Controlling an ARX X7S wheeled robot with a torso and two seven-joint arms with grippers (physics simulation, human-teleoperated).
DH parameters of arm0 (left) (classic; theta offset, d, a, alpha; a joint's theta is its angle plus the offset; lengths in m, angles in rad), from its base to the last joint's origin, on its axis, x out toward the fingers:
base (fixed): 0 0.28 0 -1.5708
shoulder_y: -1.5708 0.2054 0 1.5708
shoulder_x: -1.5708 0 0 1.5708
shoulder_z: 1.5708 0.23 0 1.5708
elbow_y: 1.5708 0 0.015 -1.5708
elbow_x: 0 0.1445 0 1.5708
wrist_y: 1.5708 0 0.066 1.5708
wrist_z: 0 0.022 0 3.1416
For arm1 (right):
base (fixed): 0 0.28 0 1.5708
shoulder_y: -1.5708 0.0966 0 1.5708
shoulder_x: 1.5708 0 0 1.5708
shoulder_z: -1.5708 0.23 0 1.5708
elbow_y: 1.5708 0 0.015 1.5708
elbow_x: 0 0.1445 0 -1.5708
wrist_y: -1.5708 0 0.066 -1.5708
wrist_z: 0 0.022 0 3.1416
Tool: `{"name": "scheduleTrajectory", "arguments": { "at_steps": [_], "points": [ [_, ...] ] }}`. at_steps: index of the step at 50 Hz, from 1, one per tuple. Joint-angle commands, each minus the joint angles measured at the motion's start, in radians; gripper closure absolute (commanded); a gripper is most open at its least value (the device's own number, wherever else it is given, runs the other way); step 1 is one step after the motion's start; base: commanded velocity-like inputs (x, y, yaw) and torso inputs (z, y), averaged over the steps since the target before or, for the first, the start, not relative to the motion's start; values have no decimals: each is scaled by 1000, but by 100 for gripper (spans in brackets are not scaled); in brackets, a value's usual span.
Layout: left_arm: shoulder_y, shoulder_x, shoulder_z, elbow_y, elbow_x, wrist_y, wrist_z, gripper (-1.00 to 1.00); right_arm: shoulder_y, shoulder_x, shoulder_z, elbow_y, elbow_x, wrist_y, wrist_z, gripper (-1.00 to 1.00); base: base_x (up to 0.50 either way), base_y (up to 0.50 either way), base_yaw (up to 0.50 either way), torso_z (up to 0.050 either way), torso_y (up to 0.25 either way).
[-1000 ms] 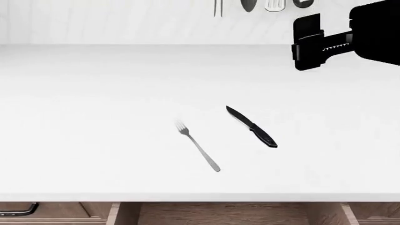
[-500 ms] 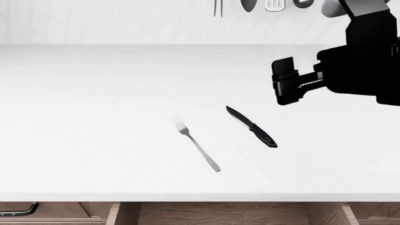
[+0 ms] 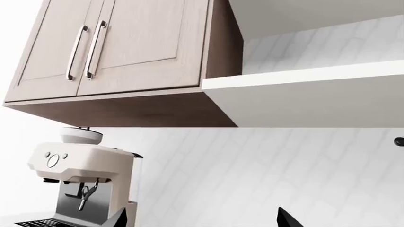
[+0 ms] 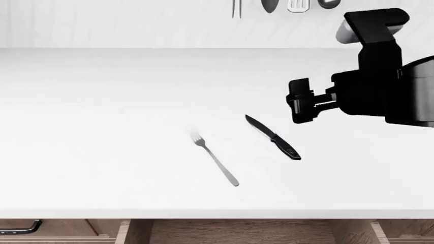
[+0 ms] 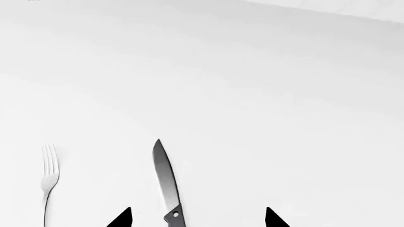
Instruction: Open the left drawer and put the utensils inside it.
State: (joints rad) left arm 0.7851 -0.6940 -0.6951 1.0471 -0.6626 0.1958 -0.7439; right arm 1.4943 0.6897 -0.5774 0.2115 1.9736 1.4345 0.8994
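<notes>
While right gripper [image 4: 296,107] hangs open, knife [image 4: 273,137] tip points back-left, fork [image 4: 215,160] parallel.

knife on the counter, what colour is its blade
Black, like its handle; the small pointed black knife shows best in the head view.

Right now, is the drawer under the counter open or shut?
Open. In the head view the middle drawer sticks out below the counter edge, showing its bare wooden inside. The fork and knife aren't in it.

head down, wrist nearer (shared knife [image 4: 273,138])
</notes>
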Motion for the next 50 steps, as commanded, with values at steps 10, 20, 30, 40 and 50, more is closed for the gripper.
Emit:
{"name": "scheduleTrajectory", "arguments": {
  "at_steps": [10, 20, 30, 40, 50],
  "points": [
    [0, -3, 7, 0, 4, 1, -2, -100, -88, -23, -11, 22, -213, -36, -217, -100, 0, 0, 0, 0, 0],
    [0, -3, 11, 0, 5, 3, -4, -100, -92, -30, -51, 25, -260, -26, -253, -100, 0, 0, 0, 0, 0],
    [0, -6, 13, 0, 6, 2, -6, -100, -102, -42, -80, 37, -318, -50, -305, -100, 0, 0, 0, 0, 0],
    [0, -4, 13, 0, 7, 1, -6, -100, -107, -70, -126, 41, -384, -64, -366, -100, 0, 0, 0, 0, 0],
    [0, -2, 14, 0, 9, 2, -4, -100, -117, -73, -169, 24, -415, -53, -390, -100, 0, 0, 0, 0, 0]
  ]
}}
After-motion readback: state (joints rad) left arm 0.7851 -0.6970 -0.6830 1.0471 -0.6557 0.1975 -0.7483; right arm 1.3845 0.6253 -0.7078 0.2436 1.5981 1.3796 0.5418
